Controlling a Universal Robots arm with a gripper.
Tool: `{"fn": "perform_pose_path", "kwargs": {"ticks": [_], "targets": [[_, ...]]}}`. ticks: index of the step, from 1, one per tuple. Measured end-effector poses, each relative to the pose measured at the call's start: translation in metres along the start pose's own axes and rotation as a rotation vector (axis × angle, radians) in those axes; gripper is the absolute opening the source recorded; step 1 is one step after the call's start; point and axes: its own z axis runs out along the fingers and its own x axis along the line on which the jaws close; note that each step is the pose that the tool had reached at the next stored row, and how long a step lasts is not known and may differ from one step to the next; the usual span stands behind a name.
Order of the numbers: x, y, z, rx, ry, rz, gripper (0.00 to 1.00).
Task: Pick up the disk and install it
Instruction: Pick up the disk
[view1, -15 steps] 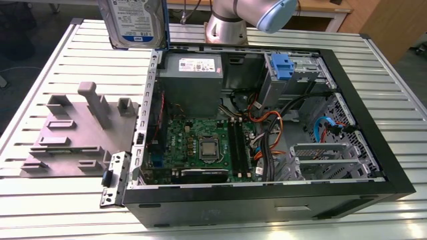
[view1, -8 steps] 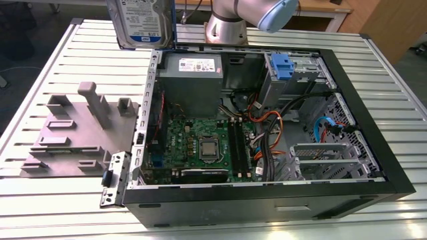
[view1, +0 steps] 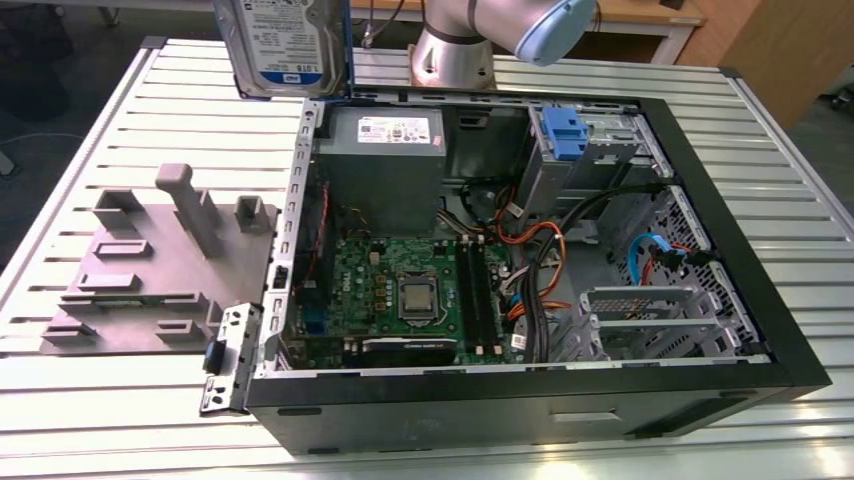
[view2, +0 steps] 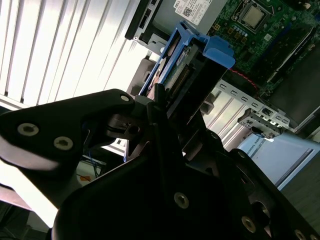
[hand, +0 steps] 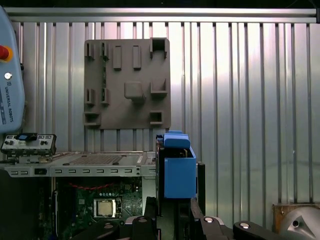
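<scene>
Exterior view: the disk (view1: 286, 45) hangs upright in the air, label toward the camera, above the far corner of the computer case (view1: 534, 405) on the exterior view's left, clear of the table (view1: 160, 120). In the second wrist view the gripper (view2: 167, 112) is clamped on the disk, its black fingers pressed to the two broad faces near one end, while the blue side rails and the connector end project beyond them toward the open case. The disk is judged rigid and fairly dense for its bulk, with smooth metal faces that could slip under a light grip. Its plastic rails probably flex, and the mechanism inside is likely sensitive to knocks. A hold across the flat faces, away from the connector and the rails, suits it best. Count: one disk, one gripper on one arm (view1: 461, 45) and one case lying open on its side. Inside the case are one power supply box (view1: 380, 170), one green circuit board (view1: 387, 290) and one bare blue bracket (view1: 562, 135) in the drive bay. One grey slotted plate (view1: 147, 270) lies on the table beside the case.
</scene>
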Motion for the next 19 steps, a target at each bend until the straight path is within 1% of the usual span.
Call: {"fn": "perform_pose_path", "kwargs": {"ticks": [1, 2, 5, 19], "targets": [[0.0000, 0.0000, 0.0000, 0.0000, 0.0000, 0.000, 0.35], [-0.0001, -0.0020, 0.0000, 0.0000, 0.0000, 0.000, 0.35], [-0.0001, -0.0040, 0.0000, 0.0000, 0.0000, 0.000, 0.35], [-0.0001, -0.0052, 0.0000, 0.0000, 0.0000, 0.000, 0.35]]}}
